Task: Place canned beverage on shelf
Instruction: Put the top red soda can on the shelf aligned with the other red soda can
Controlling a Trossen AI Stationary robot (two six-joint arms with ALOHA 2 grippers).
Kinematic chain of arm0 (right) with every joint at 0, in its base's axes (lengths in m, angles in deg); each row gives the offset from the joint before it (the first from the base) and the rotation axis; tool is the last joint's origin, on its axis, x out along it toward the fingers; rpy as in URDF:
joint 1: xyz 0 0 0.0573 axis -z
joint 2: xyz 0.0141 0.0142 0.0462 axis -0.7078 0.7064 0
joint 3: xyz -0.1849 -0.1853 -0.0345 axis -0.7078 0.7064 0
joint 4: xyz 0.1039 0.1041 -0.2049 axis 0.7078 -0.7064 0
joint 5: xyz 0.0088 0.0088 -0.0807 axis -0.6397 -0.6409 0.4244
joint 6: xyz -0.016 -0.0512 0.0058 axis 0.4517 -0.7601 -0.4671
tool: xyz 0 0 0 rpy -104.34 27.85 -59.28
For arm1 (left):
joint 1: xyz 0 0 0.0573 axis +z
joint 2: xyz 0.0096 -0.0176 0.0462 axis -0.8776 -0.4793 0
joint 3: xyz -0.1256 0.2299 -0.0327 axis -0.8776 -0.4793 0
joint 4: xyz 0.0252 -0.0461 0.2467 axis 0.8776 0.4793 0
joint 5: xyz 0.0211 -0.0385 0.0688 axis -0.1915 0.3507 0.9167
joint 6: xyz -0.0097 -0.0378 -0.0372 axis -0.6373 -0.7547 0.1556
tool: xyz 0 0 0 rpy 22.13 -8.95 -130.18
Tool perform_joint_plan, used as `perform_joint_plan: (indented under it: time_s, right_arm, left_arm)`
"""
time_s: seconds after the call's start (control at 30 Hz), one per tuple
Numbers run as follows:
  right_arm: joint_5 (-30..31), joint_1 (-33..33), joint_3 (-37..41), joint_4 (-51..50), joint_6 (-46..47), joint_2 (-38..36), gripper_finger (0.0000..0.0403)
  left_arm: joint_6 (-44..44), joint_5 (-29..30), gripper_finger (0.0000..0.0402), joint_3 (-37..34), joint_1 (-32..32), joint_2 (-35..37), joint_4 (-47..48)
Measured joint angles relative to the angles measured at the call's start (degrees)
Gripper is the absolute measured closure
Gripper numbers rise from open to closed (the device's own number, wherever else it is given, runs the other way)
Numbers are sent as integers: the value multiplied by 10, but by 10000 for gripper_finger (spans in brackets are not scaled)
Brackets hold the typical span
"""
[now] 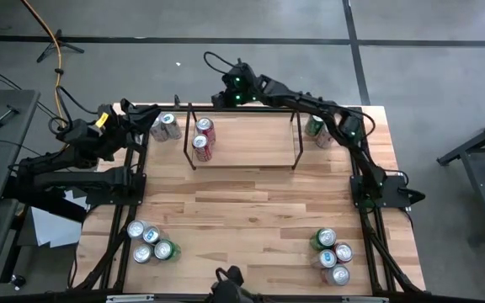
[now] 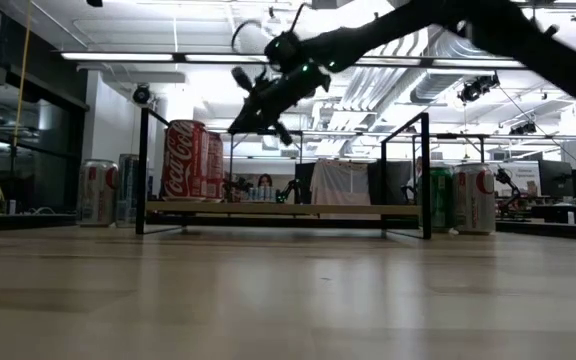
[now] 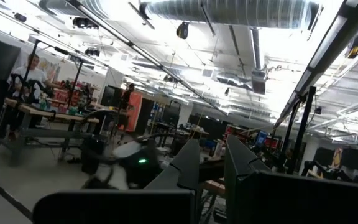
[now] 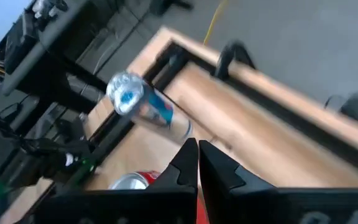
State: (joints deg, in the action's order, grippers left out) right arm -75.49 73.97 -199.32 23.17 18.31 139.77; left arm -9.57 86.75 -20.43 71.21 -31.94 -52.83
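The shelf (image 1: pixel 244 160), thin black rods on a light wood base, stands at the table's far middle; it also shows in the low view (image 2: pixel 283 208). Two red cans (image 1: pixel 202 137) stand on its left end, seen in the low view too (image 2: pixel 188 160). My right gripper (image 1: pixel 220 97) is shut and empty, raised over the shelf's far left corner (image 2: pixel 253 112), above the red can top (image 4: pixel 129 181). My left gripper (image 1: pixel 139 118) is raised at the table's far left, slightly open and empty (image 3: pixel 213 149), pointing into the room.
Silver cans (image 1: pixel 167 126) stand left of the shelf; one shows in the right wrist view (image 4: pixel 145 104). Green and white cans (image 1: pixel 317 130) stand right of it. Can clusters stand near left (image 1: pixel 150 240) and near right (image 1: pixel 333 252). Bare wood lies mid-table (image 1: pixel 251 210).
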Motion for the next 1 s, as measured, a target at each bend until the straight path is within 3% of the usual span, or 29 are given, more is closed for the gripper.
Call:
perform_joint_plan:
  time_s: [0.17,0.33,1.0]
  right_arm:
    - [-69,-5,-111,-62,30,84,403]
    - [-64,-11,-85,-32,71,90,403]
    - [-66,-38,-85,-42,8,90,403]
  left_arm:
    - [0,0,401,0,0,-2,3]
    - [0,0,401,0,0,-1,3]
    - [-4,0,401,0,0,-1,3]
